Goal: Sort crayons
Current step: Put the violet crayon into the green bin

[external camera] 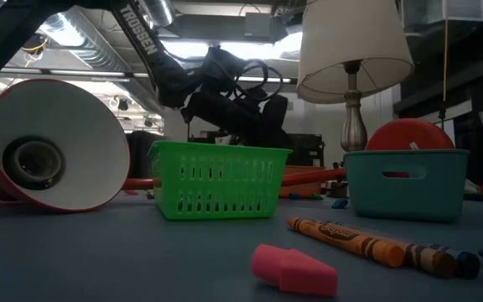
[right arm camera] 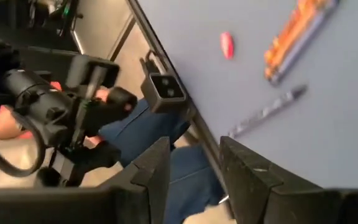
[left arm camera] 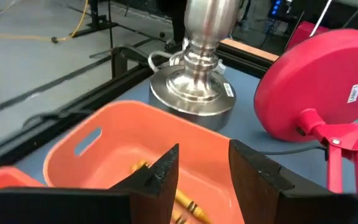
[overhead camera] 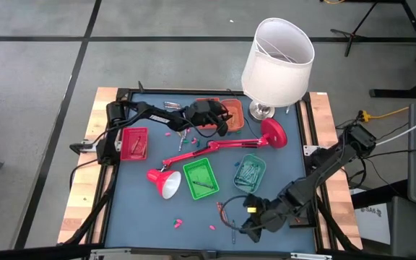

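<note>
Orange paper-wrapped crayons point(external camera: 367, 243) lying flat, touching.

The left gripper point(overhead camera: 219, 119) hangs over the tray point(left arm camera: 104, 146) at the table's point(overhead camera: 295, 155) far edge, with crayons point(left arm camera: 182, 202) in it. The shaded lamp point(overhead camera: 276, 61) stands just right of that tray. The desk lamp point(overhead camera: 208, 152) lies across the middle, two baskets point(overhead camera: 198, 178) before it. The right gripper point(overhead camera: 251, 224) sits near the front edge, loose crayons point(external camera: 367, 245) beside it.
</note>
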Tool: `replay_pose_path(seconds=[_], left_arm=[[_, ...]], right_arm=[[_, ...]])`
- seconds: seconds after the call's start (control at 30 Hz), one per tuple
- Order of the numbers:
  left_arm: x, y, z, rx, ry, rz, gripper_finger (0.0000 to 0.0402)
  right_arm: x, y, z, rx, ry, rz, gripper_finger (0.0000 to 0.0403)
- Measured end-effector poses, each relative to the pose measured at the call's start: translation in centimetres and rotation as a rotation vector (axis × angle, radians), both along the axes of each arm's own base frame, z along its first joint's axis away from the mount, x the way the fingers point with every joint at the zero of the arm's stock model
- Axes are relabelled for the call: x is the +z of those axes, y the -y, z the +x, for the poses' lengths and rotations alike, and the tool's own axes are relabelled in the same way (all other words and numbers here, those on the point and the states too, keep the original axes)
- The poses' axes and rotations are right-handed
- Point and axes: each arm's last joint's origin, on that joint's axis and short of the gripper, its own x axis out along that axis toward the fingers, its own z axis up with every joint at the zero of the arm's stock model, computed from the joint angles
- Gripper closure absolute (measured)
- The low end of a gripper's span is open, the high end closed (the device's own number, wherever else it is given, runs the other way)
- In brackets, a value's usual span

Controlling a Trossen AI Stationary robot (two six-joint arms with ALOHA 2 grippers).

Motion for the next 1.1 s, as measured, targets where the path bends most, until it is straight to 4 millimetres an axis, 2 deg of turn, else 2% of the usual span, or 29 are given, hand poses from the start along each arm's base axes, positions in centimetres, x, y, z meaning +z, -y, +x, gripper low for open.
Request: replay_pose_path(seconds=[0.2, 0.37, 0.5, 0.63, 0.83, 0.97, 1.1], left_arm=[[1.7, 0.7, -0.2, -0.123, -0.037, 0.084, 0.0277], [3.2, 2.0, -0.9, -0.196, -0.149, 0.146, 0.0276], [5.1, 3.1, -1.9, -0.248, -0.242, 0.189, 0.0276], [7.2, 4.2, -3.3, -0.288, -0.305, 0.213, 0.0276], [10.8, 5.6, -5.1, -0.317, -0.285, 0.247, 0.0276], [12.4, 6.4, -6.0, -0.327, -0.259, 0.260, 0.0276], [13.2, 6.9, -6.6, -0.339, -0.262, 0.260, 0.0276]], right_arm=[[-0.3, -0.6, -1.0, -0.206, -0.108, 0.101, 0.0265], [-0.4, -1.0, -1.1, -0.314, -0.155, 0.163, 0.0265], [-0.3, -2.1, -0.1, -0.291, -0.234, 0.168, 0.0265], [-0.2, -3.5, 1.2, -0.287, -0.319, 0.100, 0.0265], [-0.9, -5.4, 3.5, -0.373, -0.463, -0.026, 0.0265], [-2.4, -6.6, 5.2, -0.418, -0.551, -0.069, 0.0265], [-4.3, -7.5, 7.3, -0.435, -0.592, -0.078, 0.0265]])
